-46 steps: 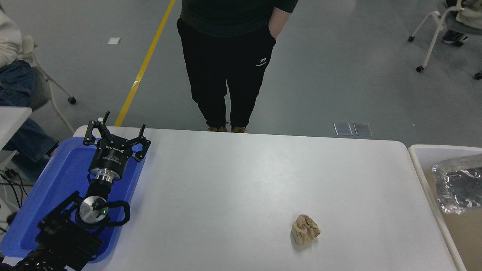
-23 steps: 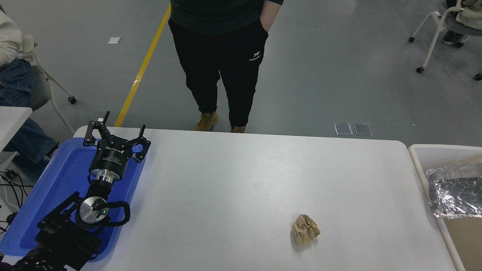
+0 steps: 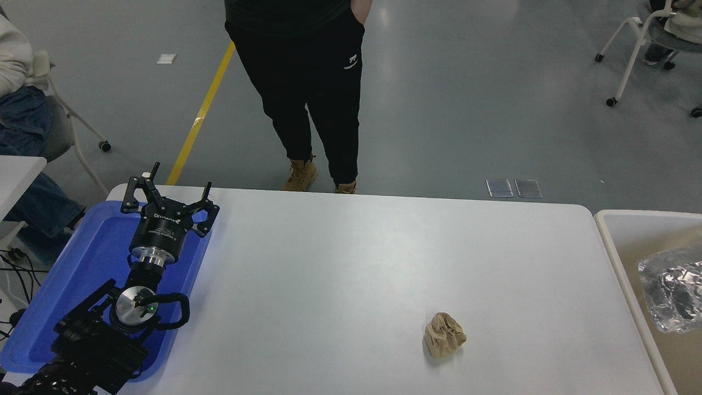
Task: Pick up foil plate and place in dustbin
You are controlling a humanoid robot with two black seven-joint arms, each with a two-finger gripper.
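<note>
The foil plate [image 3: 673,289], shiny crinkled silver, hangs over the dustbin [image 3: 620,263] at the right edge of the picture, above its tan interior, partly cut off by the frame. My right gripper holds it. My left gripper [image 3: 167,189] is parked at the lower left over the blue tray, its fingers spread open and empty. My right arm and gripper are out of view.
A flat blue tray [image 3: 82,274] lies under the left arm at the table's left edge. A crumpled brown paper ball [image 3: 444,335] sits on the white table front right. A person [image 3: 307,82] stands at the far side. Chairs stand on the floor.
The foil plate has moved lower and further right over the dustbin. The person at the far side has stepped to the left. The left arm has not moved.
</note>
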